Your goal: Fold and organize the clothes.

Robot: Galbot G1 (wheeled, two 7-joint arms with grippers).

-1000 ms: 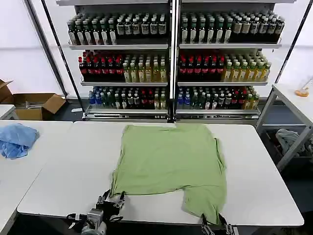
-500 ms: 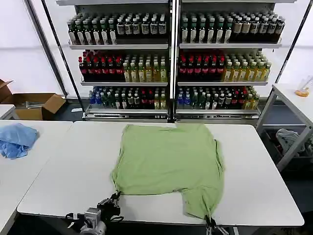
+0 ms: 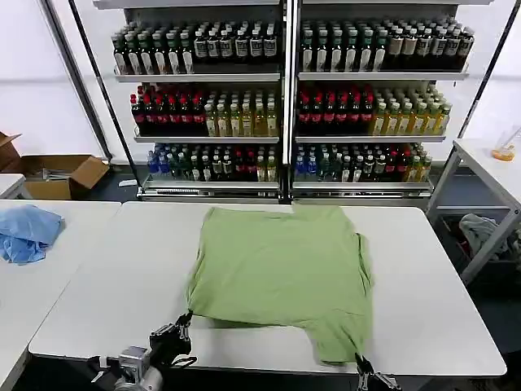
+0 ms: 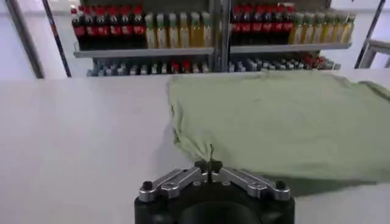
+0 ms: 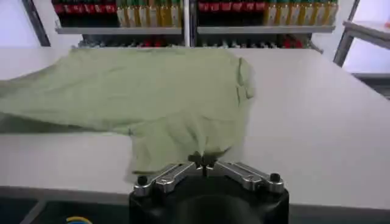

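Note:
The clothes, one light green shirt (image 3: pixel 281 273), lie spread on the white table (image 3: pixel 106 285), near edge lifted, plain side up. My left gripper (image 3: pixel 186 318) is at the shirt's near left corner and is shut on the hem; the left wrist view shows the fabric (image 4: pixel 274 115) pinched at the closed fingertips (image 4: pixel 209 165). My right gripper (image 3: pixel 359 361) is at the table's front edge, shut on the shirt's near right corner (image 5: pixel 183 97), which hangs toward that edge. In the right wrist view the cloth runs into the closed tips (image 5: pixel 204 163).
A light blue cloth (image 3: pixel 26 232) lies on the neighbouring table to the left. Shelves of bottles (image 3: pixel 285 98) stand behind the table. A cardboard box (image 3: pixel 57 175) sits at the far left; another table (image 3: pixel 488 163) with grey cloth (image 3: pixel 480 232) under it is at the right.
Both grippers have risen from the table with the hem in them. The near right flap has shortened and flattened, and the left corner has moved slightly left.

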